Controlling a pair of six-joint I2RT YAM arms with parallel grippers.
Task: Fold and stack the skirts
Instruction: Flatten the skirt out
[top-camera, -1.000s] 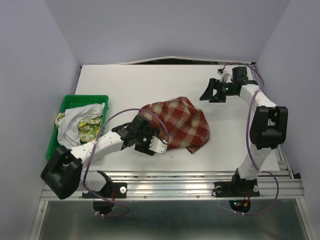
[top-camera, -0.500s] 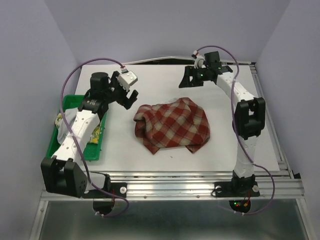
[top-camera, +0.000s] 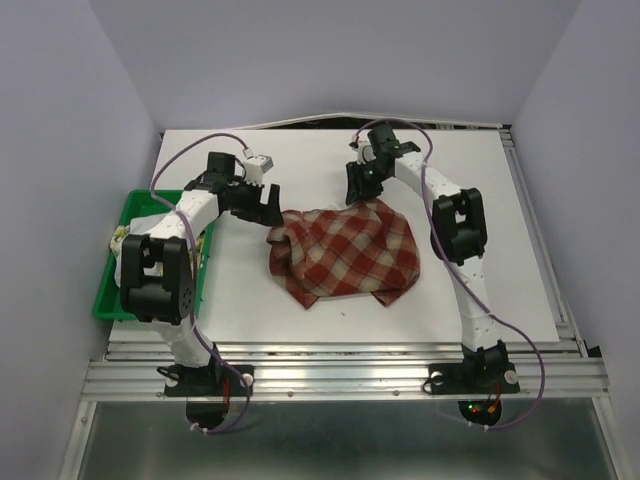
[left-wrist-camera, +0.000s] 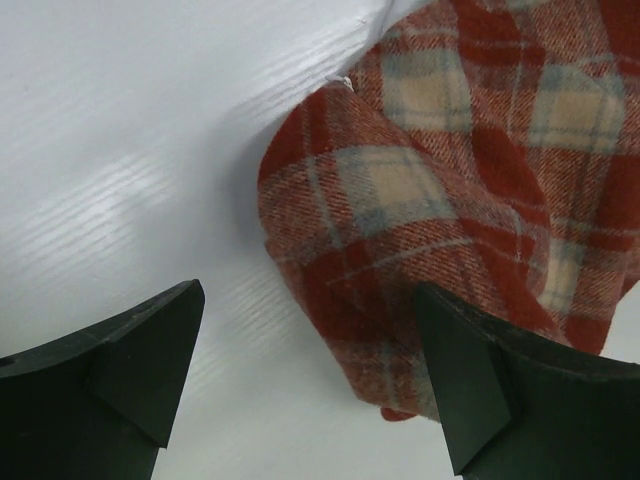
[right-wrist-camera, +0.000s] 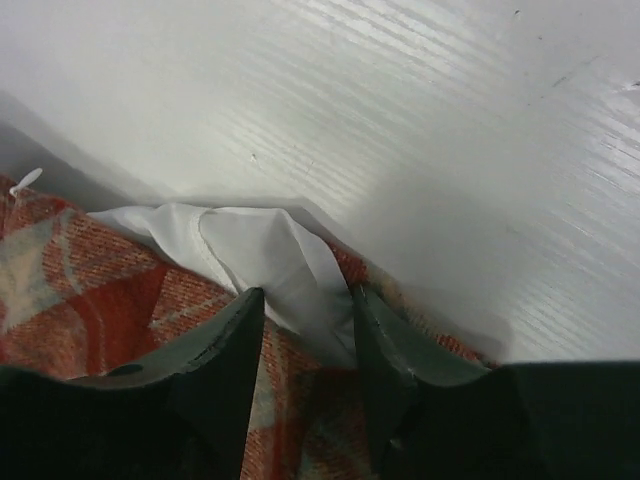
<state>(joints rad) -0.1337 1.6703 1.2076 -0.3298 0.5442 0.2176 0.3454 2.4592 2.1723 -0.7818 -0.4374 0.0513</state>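
Left gripper (left-wrist-camera: 308, 300): fingers wide apart, empty. The plaid skirt (left-wrist-camera: 480, 200) corner lies just below, between them. Right gripper (right-wrist-camera: 307, 300): fingers narrowly straddle the white lining (right-wrist-camera: 250, 235) at the hem; cannot tell if pinched. Advice: catch plaid with lining, both grips level.

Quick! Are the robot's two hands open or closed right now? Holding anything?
Left gripper: open wide, holding nothing, over the plaid skirt's corner.
Right gripper: still closing on the plaid skirt's white inner edge.
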